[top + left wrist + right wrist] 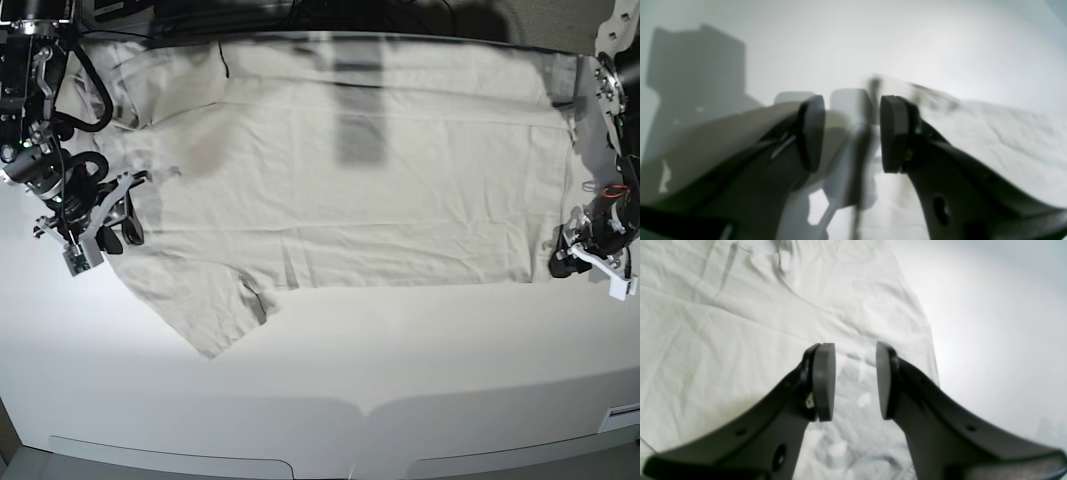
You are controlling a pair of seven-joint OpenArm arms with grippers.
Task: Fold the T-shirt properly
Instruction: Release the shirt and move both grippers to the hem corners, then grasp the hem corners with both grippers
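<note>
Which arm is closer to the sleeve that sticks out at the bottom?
The right arm. In the base view its tool hangs open at the T-shirt edge just above that sleeve. The left tool sits at the far hem corner, across the whole shirt, so it would need a long reach.

The T-shirt [380, 180] is a plain pale beige, short-sleeved garment spread out flat on the white table [400, 360], its long axis running across the base view. Its body covers most of the far half of the surface. One sleeve [205, 300] juts toward the near edge at the view's left, ending in a hemmed cuff. The fabric is softly creased, with long shallow wrinkles running lengthwise and a faint fold line near the far side. The straight hem edge lies at the view's right.
</note>
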